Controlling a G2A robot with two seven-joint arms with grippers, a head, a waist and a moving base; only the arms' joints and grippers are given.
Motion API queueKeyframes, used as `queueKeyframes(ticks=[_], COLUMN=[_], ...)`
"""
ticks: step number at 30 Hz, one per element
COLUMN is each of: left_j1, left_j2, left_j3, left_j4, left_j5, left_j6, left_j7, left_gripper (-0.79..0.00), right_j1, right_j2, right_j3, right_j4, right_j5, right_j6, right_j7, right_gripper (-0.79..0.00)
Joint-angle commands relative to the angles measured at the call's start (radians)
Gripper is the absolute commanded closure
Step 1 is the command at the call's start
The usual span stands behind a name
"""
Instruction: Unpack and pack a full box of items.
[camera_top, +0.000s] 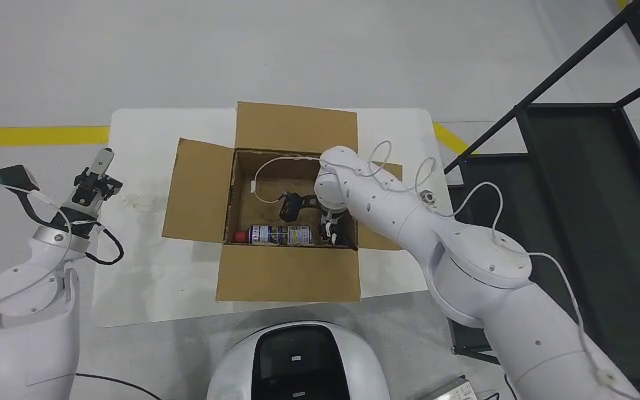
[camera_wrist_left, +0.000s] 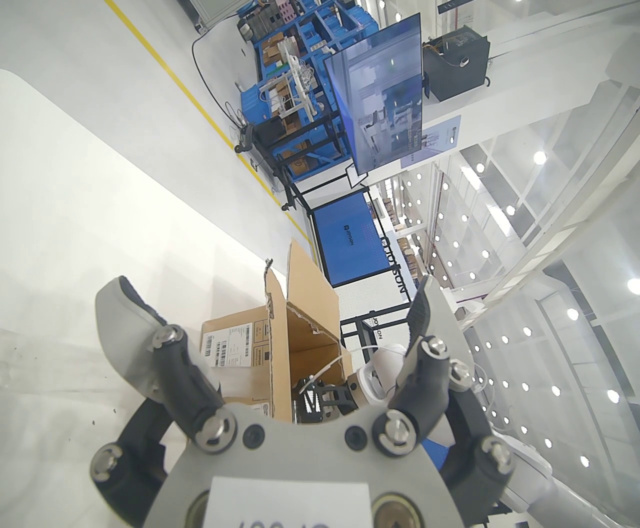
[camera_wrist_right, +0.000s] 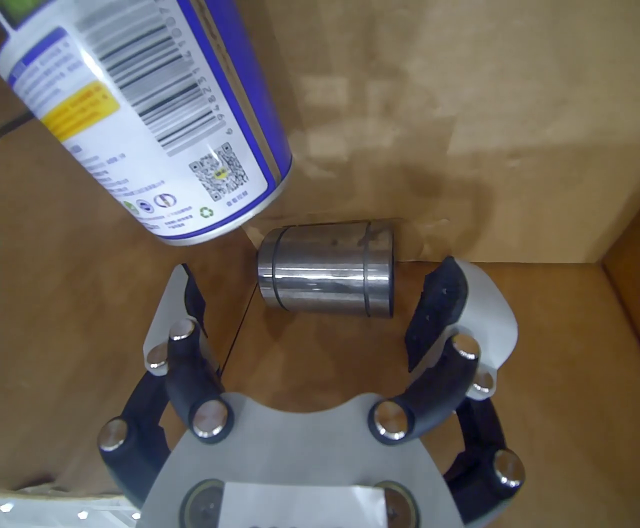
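An open cardboard box (camera_top: 200, 190) stands in the middle of the white table (camera_top: 140, 150). Inside it lies a spray can (camera_top: 280, 235) with a red cap. My right gripper (camera_wrist_right: 320, 292) is down in the box, open, its fingers on either side of a shiny metal cylinder (camera_wrist_right: 325, 281) lying on the box floor against the wall. The spray can (camera_wrist_right: 145, 110) lies just beyond the cylinder. My left gripper (camera_wrist_left: 272, 310) is open and empty, held over the table's left side (camera_top: 93, 185), away from the box (camera_wrist_left: 295, 340).
The box flaps (camera_top: 296, 125) are folded outward on all sides. A black metal frame (camera_top: 560, 110) stands to the right of the table. Yellow floor tape (camera_top: 50, 133) runs under the back of the table.
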Motion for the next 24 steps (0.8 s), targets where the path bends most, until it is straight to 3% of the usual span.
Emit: queueKeyframes(ticks=[1,3,4,5,24], left_j1=[0.000,0.000,0.000,0.000,0.000], left_j2=[0.000,0.000,0.000,0.000,0.000], left_j3=[0.000,0.000,0.000,0.000,0.000], left_j4=[0.000,0.000,0.000,0.000,0.000], left_j5=[0.000,0.000,0.000,0.000,0.000], left_j6=[0.000,0.000,0.000,0.000,0.000], left_j7=[0.000,0.000,0.000,0.000,0.000], left_gripper=[-0.785,-0.785,-0.785,-0.785,-0.785], right_j1=[-0.001,-0.001,-0.001,-0.001,0.048], right_j2=[-0.006,-0.011,-0.015,-0.018,-0.047], right_j3=[0.000,0.000,0.000,0.000,0.017], right_j4=[0.011,0.022,0.027,0.032,0.091], right_j5=[-0.009,-0.014,-0.017,-0.022,-0.088], right_j6=[-0.006,-0.012,-0.015,-0.018,-0.041], right_j7=[-0.006,-0.012,-0.015,-0.018,-0.095], right_gripper=[-0.459,-0.222,-0.065,0.000,0.000])
